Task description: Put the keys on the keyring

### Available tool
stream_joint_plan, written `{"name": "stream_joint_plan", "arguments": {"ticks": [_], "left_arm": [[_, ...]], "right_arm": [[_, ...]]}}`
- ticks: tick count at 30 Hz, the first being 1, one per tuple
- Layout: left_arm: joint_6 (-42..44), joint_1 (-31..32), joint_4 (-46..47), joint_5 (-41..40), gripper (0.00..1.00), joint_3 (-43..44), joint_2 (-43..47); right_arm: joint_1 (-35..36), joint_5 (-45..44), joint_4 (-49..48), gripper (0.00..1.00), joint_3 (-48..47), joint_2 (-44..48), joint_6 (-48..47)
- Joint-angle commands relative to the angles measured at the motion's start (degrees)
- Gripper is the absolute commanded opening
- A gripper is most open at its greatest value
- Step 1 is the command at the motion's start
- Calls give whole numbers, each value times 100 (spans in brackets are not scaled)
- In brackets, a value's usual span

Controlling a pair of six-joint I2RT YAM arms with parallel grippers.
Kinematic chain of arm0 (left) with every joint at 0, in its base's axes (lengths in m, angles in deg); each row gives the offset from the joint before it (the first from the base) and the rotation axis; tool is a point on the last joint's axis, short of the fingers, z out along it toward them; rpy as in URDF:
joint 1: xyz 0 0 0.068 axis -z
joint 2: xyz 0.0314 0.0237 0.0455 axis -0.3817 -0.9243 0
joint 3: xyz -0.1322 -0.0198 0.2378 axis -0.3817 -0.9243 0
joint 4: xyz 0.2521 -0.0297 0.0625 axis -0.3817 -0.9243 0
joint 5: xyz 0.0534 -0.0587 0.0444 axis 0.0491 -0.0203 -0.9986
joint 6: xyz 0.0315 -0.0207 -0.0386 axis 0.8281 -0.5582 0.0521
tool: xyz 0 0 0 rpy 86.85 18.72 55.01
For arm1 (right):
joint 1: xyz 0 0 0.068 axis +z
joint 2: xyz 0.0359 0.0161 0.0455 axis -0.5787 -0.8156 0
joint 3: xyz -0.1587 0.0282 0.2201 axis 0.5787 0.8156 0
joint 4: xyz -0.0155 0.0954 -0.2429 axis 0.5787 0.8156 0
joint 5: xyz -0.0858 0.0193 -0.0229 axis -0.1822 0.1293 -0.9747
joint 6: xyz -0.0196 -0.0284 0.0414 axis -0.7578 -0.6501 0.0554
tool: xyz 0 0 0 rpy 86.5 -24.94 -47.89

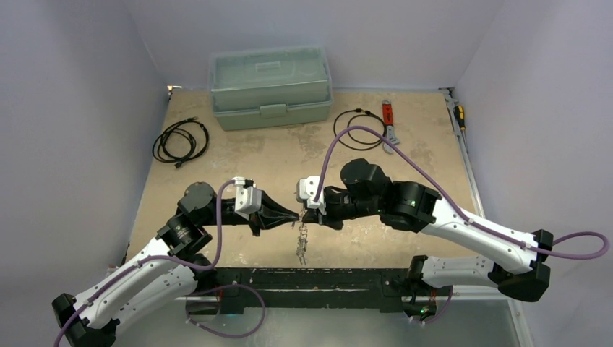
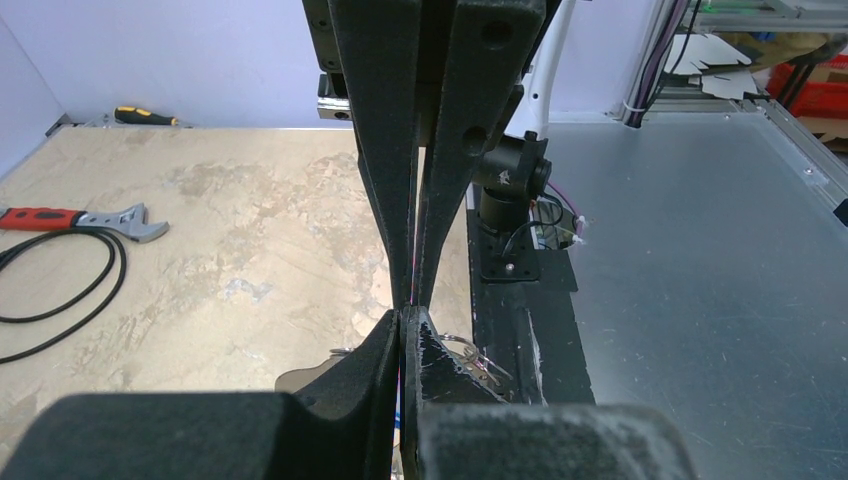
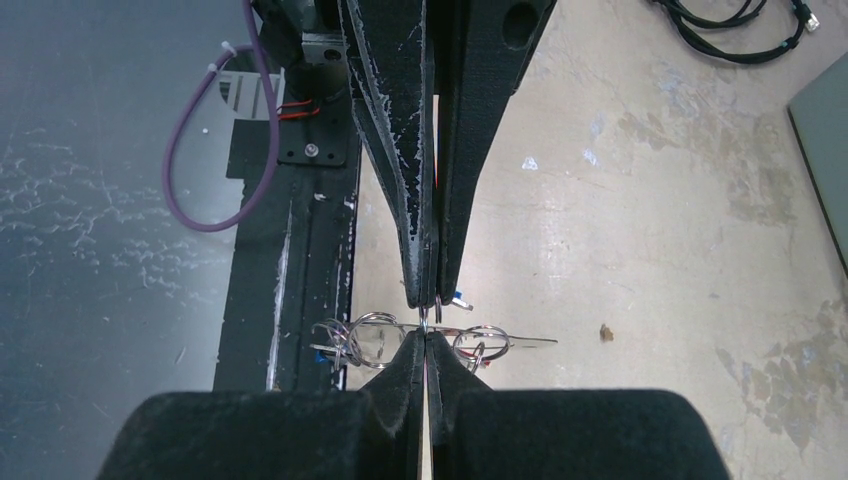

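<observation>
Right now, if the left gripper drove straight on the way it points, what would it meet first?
The right gripper, tip to tip with the left gripper; only the keyring seems between them.

No readable text or signs.
Any marking on the green toolbox at twelve o'clock of the desk, or on the red-handled wrench at one o'clock, is too small to make out.

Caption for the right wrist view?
Right gripper and left gripper, both shut, pinch the keyring tip to tip, keys clustered alongside.
</observation>
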Motion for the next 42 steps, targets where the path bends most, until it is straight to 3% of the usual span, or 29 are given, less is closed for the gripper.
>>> {"name": "stream_joint_plan", "arguments": {"ticks": [1,40,41,42], "left_arm": [[-76,31,236,182,0,15,17],[-37,78,184,6,0,9,-38],[-28,74,159,-44,1,22,-34],[-22,75,131,-111,12,32,-34]], "right_arm": [[-18,-56,-128,0,-375,158,-83],[-18,-448,-357,0,-461,603,-162],[-18,-446,-379,0,-452,615,-162],[-18,-442,-419,0,-439,624,-162]]}}
